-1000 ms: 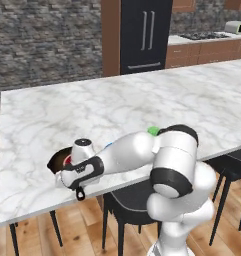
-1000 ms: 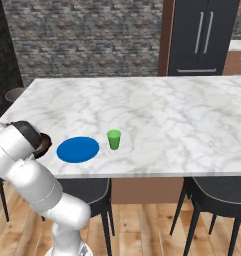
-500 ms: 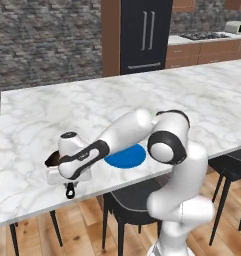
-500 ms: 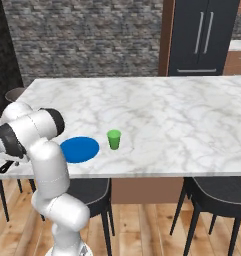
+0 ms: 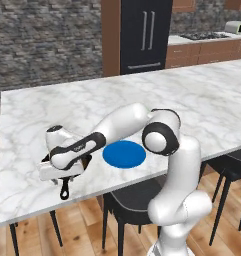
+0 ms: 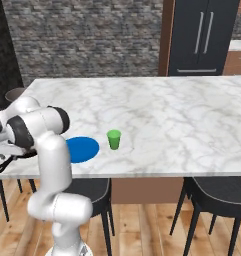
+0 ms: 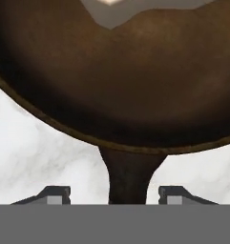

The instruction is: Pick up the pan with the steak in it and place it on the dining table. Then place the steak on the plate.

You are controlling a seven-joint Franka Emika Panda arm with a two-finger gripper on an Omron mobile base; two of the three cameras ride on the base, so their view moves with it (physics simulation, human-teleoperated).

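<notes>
The pan (image 7: 114,86) lies on the dining table (image 5: 142,95) near its front left edge, its dark bowl close in front of the hand. My gripper (image 7: 115,194) is open astride the short handle (image 7: 130,174), with marble showing on both sides between handle and fingertips (image 7: 57,193). A pale patch at the pan's far side looks like the steak (image 7: 111,7). From the left base view the hand (image 5: 59,167) covers the pan, and only the looped handle (image 5: 65,189) sticks out toward the table edge. The blue plate (image 5: 124,153) lies just right of the pan.
A green cup (image 6: 113,139) stands right of the plate (image 6: 82,149). Dark chairs (image 6: 212,190) are tucked under the table's front edge, one (image 5: 127,200) below the plate. The pan handle (image 6: 4,164) ends close to the table's front edge.
The jaws have opened off the pan handle. The arm stretched further left and low over the table, uncovering the blue plate; the pan now rests on the marble.
</notes>
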